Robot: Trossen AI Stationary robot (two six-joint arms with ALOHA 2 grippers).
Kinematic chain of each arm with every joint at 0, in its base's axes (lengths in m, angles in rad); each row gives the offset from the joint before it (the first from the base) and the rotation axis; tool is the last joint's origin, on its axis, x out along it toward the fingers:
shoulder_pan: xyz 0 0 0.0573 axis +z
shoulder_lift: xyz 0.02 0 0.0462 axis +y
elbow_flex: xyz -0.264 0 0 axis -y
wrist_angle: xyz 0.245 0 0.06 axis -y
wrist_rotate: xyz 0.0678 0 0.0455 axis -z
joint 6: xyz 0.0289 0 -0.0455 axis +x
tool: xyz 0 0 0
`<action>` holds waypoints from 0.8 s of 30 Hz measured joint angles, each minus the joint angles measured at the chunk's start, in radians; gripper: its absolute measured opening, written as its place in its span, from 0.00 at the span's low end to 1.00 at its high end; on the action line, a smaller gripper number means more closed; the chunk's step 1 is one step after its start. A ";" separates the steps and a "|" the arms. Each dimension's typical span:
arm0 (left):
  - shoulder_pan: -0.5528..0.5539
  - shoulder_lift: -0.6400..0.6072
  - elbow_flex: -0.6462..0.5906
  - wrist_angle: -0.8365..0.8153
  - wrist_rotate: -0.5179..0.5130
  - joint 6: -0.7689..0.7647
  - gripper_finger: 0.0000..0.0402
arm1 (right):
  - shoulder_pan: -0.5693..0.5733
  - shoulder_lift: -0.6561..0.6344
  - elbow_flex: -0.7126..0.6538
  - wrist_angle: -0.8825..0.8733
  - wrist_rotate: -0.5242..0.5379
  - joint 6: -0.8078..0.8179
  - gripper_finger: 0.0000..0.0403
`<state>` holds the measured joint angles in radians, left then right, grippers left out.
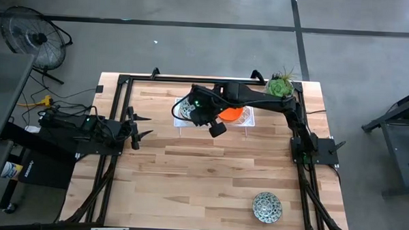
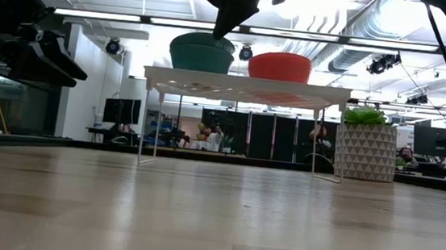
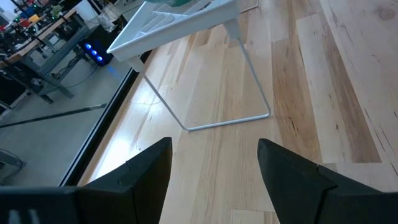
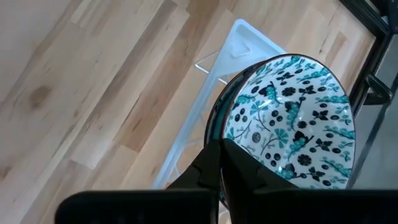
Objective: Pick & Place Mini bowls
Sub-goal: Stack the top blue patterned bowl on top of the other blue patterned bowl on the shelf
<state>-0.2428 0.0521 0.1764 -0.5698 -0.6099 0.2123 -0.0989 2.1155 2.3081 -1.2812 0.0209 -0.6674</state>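
Four bowls showed on the table (image 1: 209, 176): nearest, at the front edge toward the right, a lone front bowl (image 1: 266, 206) sat upright, well apart from everything else. Mid-table at the left side, the left gripper (image 3: 215, 144) waited with its fingers spread and nothing between them, aimed at the rack's wire leg. Farther back, on the white rack (image 2: 246, 87), two stacked patterned bowls (image 4: 292, 118) and the orange bowl (image 2: 280, 66) stood side by side, close together. The right gripper (image 4: 224, 149) had reached over the rack and appeared pinched on the upper patterned bowl's rim, one finger inside, one outside. Risks, as judged: a rim pinch is narrow, so the bowl could swing or slip out once lifted; a sideways pull could knock the orange bowl or drag the light rack on its thin legs; a drop from rack height could chip the bowl. Farthest back, the plant pot (image 2: 365, 152) stood beside the rack, close under the right arm, and a wide sweep might clip it.
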 joint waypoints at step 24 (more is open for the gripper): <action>0.000 0.000 0.000 0.000 0.000 0.000 0.58 | -0.026 0.000 0.000 0.015 -0.066 -0.013 0.08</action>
<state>-0.2424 0.0517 0.1768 -0.5701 -0.6102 0.2123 -0.1246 2.1159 2.3081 -1.2667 -0.0448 -0.6804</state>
